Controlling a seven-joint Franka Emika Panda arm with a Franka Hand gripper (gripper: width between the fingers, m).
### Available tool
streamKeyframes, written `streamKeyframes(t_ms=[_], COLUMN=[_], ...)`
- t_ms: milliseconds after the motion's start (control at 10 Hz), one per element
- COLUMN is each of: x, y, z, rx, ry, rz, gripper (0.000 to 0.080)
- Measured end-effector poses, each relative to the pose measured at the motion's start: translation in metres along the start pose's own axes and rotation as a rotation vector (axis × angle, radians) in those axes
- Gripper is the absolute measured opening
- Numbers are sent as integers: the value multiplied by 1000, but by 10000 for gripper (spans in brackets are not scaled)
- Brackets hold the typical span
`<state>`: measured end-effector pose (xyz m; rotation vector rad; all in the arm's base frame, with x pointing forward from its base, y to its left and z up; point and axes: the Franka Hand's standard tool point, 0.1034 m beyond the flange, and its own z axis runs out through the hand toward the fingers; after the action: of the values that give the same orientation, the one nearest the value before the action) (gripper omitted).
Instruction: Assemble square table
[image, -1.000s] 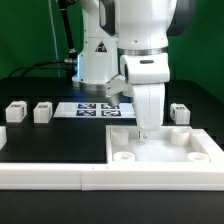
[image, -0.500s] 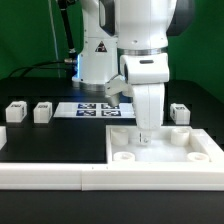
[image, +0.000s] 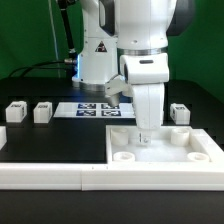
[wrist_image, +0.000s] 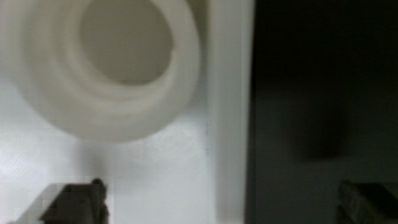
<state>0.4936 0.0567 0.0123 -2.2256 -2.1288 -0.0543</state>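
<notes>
1. Slab position. The slab (image: 165, 149) lies flat on the black table (image: 55, 142), at the near side toward the exterior view's right. Its near edge lies against the white wall (image: 50, 176) that runs along the near side of the table. Round sockets show at its corners; the near one toward the exterior view's left (image: 124, 156) is in plain sight.

2. Arm position. The arm (image: 145, 30) stands upright over the far part of the slab, with the gripper (image: 145, 138) pointing straight down and low over the slab's surface. Whether it touches the slab cannot be told.

3. Tool state. In the wrist view the jaws are spread wide. One fingertip (wrist_image: 75, 203) is over the white slab (wrist_image: 178, 170); the other (wrist_image: 368, 203) is over the dark table (wrist_image: 320, 100). The slab's edge runs between them. Nothing is held. A socket (wrist_image: 116, 50) lies just beside that edge, ahead of the fingertips.

4. Loose parts. Two legs (image: 15, 112) (image: 42, 112) stand side by side at the exterior view's left, well apart from the slab. A third leg (image: 179, 112) stands just beyond the slab's far edge, toward the exterior view's right.

5. Marker board. The marker board (image: 95, 108) lies flat beyond the slab, in front of the arm's base.
</notes>
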Motion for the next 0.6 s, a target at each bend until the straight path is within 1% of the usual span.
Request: streamKeyframes(t_ms=[100,200,300,400,500,600], x=[2,5,8,12,17,33], y=[2,1,-3,-12,-20,-30], z=[-11,-20,-27,-35,-39,-42], rx=[-8,-12,-13,-11,-7,-9], ry=[-6,-11,-16,-25,-30,-31], rz=[28,67,128,175,278,442], gripper=[649,649,649,649,649,649])
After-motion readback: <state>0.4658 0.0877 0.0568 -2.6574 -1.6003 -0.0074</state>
